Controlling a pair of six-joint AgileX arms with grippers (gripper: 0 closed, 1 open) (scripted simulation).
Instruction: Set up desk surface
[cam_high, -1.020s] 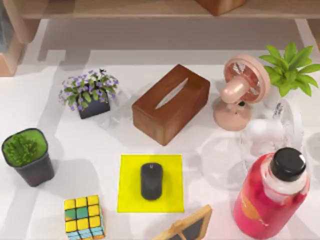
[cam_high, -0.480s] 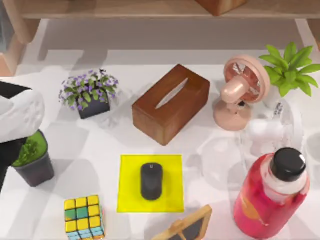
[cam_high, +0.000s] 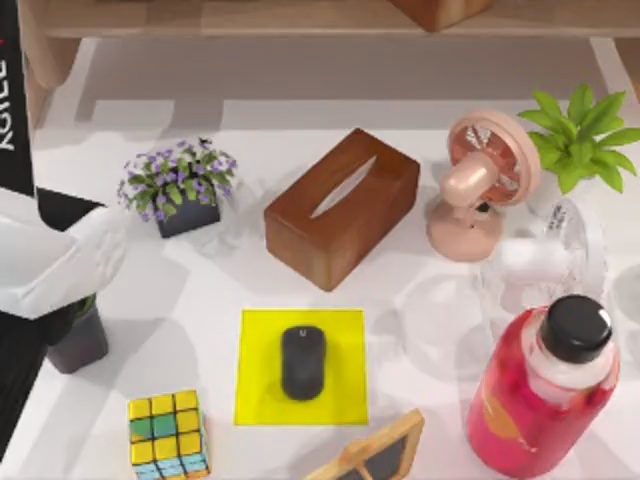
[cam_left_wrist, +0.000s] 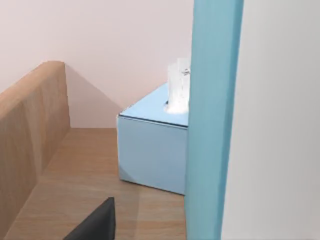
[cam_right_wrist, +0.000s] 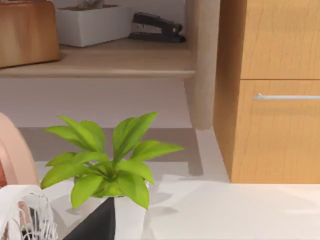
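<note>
The desk surface (cam_high: 210, 290) is a broad white tabletop crowded with objects. My left arm (cam_high: 60, 262) reaches in over its left edge, covering most of a dark pot (cam_high: 78, 342) holding a green plant. A dark part of the left gripper (cam_left_wrist: 95, 225) shows in the left wrist view, over a wooden shelf board with a light blue tissue box (cam_left_wrist: 150, 150). In the right wrist view, a dark part of the right gripper (cam_right_wrist: 97, 222) sits low in front of a leafy green plant (cam_right_wrist: 107, 167).
A black mouse (cam_high: 302, 362) lies on a yellow mat (cam_high: 258, 385). Around it stand a wooden tissue box (cam_high: 342, 207), a purple flower pot (cam_high: 180, 185), a pink fan (cam_high: 480, 180), a white fan (cam_high: 545, 262), a red bottle (cam_high: 540, 390), a colour cube (cam_high: 167, 433) and a small framed board (cam_high: 375, 455).
My left arm has come into the top view from the left and moved further right, now covering most of the dark pot. Nothing on the desk has shifted.
</note>
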